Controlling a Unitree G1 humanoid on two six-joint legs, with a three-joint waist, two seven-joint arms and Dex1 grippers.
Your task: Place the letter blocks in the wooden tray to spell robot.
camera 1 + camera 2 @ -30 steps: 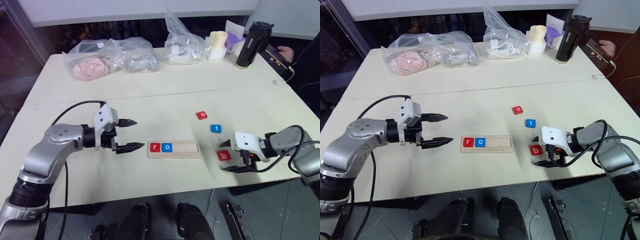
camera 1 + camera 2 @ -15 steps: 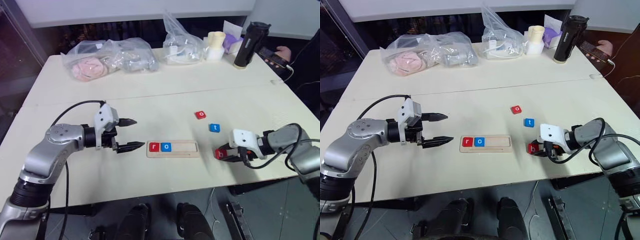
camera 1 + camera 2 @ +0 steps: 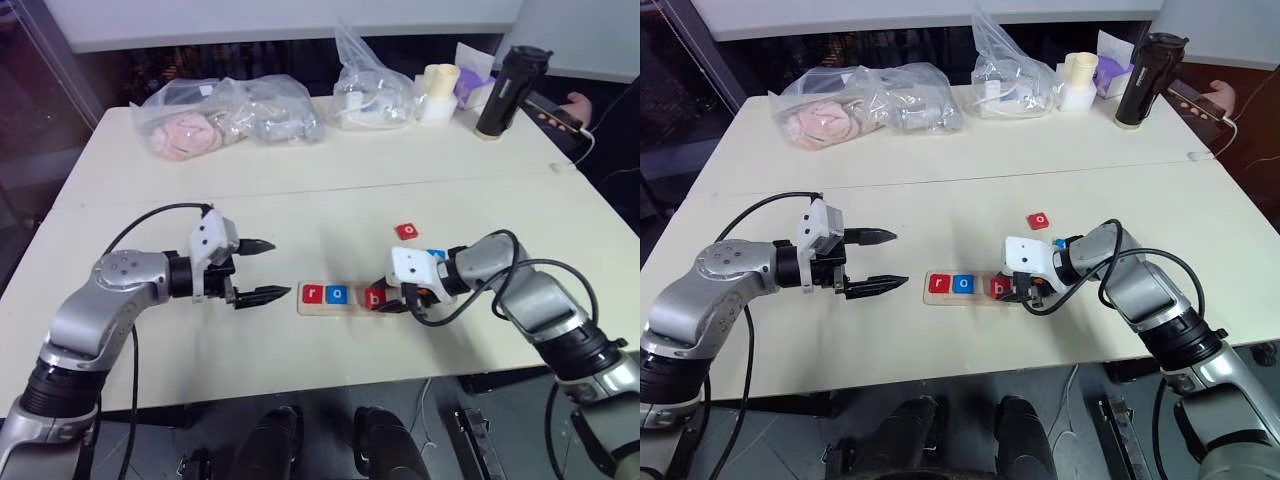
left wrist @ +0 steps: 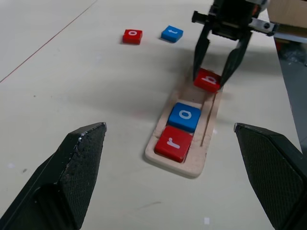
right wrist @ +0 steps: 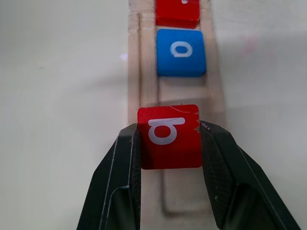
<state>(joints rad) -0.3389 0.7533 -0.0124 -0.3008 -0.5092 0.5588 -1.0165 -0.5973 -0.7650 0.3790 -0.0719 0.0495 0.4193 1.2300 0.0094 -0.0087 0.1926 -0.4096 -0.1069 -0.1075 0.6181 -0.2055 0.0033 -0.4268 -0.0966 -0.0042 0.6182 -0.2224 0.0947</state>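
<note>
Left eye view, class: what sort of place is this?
Probably a lab or office workroom: a plain table carries bagged supplies, a dark flask and a letter-block tray.

You are looking at a cream table (image 3: 300, 170) with a seam running across it. At its far edge, clear plastic bags (image 3: 225, 115) are lying beside a cream cup (image 3: 436, 90) and a black bottle (image 3: 502, 92). Behind the table a dark gap is showing under a white ledge (image 3: 250, 20). Light is falling evenly.

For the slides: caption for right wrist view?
Right end effector holds red square "b" tile over light-wood tray.
</note>
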